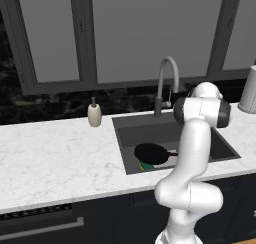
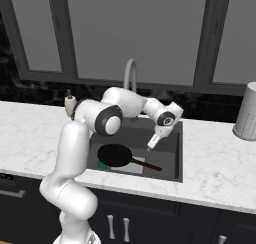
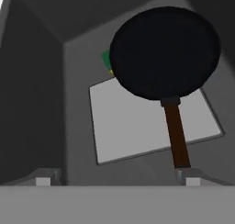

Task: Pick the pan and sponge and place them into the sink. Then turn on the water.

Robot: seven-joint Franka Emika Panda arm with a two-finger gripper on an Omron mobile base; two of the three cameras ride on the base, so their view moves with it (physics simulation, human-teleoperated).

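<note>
The gripper [image 3: 114,179] hung just above the sink [image 3: 41,103], its fingers spread wide and holding nothing. Below it the pan [image 3: 165,53] lay on the basin floor, its handle pointing back toward the fingers, and the sponge [image 3: 106,60] peeked out from under the pan's far left rim. The faucet [image 1: 167,80] behind ran no water. Reaching for it, the arm could clip the gooseneck.

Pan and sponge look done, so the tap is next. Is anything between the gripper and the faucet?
Nothing visible blocks it. The open gripper hangs over the sink, with the faucet behind it.
</note>
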